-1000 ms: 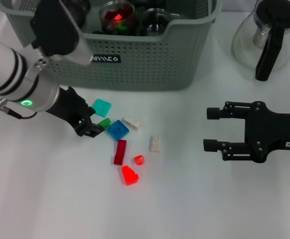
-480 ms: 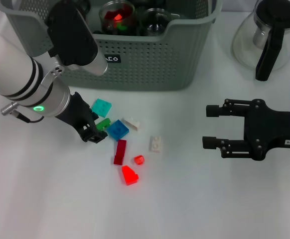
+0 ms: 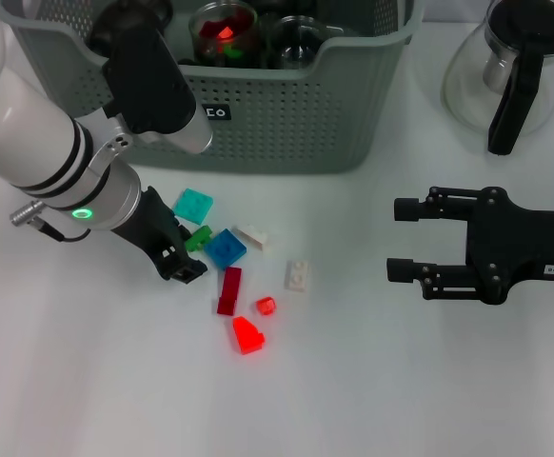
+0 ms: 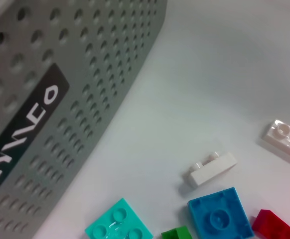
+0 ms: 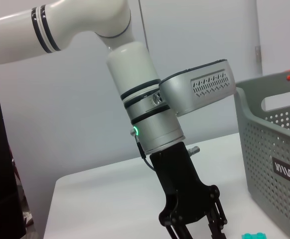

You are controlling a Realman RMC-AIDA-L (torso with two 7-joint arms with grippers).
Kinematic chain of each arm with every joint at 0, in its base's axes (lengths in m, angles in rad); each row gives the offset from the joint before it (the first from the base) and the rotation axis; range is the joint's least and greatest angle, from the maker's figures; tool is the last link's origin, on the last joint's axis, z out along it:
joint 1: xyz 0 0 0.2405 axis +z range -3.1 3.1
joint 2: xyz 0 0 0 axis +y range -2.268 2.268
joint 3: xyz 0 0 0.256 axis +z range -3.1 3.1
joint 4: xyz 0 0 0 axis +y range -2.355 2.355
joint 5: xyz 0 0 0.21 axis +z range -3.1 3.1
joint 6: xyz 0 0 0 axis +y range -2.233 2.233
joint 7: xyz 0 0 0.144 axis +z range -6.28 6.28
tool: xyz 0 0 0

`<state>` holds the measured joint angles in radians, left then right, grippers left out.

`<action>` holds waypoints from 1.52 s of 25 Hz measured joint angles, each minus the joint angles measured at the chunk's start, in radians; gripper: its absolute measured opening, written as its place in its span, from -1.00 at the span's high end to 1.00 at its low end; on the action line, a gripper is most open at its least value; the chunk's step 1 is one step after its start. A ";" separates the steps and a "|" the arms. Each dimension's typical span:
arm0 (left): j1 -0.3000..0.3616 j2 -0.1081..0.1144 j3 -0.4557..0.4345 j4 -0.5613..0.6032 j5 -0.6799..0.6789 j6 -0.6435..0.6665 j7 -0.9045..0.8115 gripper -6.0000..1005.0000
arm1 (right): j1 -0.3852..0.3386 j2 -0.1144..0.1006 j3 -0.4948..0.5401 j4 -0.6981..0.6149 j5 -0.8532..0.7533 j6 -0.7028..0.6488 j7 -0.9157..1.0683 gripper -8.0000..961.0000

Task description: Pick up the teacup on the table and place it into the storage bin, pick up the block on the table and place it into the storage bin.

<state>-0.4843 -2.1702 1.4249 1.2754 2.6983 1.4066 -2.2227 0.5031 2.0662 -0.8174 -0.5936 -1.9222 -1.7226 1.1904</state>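
The grey-green storage bin [image 3: 286, 124] stands at the back with glass teacups [image 3: 224, 29] inside, one holding a red piece. Several blocks lie in front of it: teal [image 3: 193, 206], green [image 3: 199, 237], blue [image 3: 226, 248], white [image 3: 252, 236] and dark red [image 3: 228, 290]. My left gripper [image 3: 184, 267] hangs low just left of the green and blue blocks, open, holding nothing. The left wrist view shows the bin's label [image 4: 28, 124], the teal block [image 4: 119, 226] and the blue block [image 4: 218, 219]. My right gripper [image 3: 405, 240] is parked open at the right.
A glass teapot [image 3: 510, 67] with a black handle stands at the back right. More blocks lie nearer: a second white one [image 3: 298, 274], a small red one [image 3: 266, 306] and a bright red one [image 3: 248, 334]. The right wrist view shows the left gripper [image 5: 195, 224] beside the bin [image 5: 274, 164].
My left gripper has slid a little rightward and nearer, along the left side of the block cluster. The right arm has not moved, and no block has shifted.
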 joint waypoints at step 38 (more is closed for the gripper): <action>-0.047 0.002 -0.011 -0.054 0.065 -0.050 -0.048 0.72 | 0.001 0.000 0.000 0.000 0.000 -0.004 0.000 -0.59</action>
<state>-0.5311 -2.1685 1.4135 1.2212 2.7632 1.3562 -2.2710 0.5041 2.0663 -0.8176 -0.5937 -1.9224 -1.7271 1.1903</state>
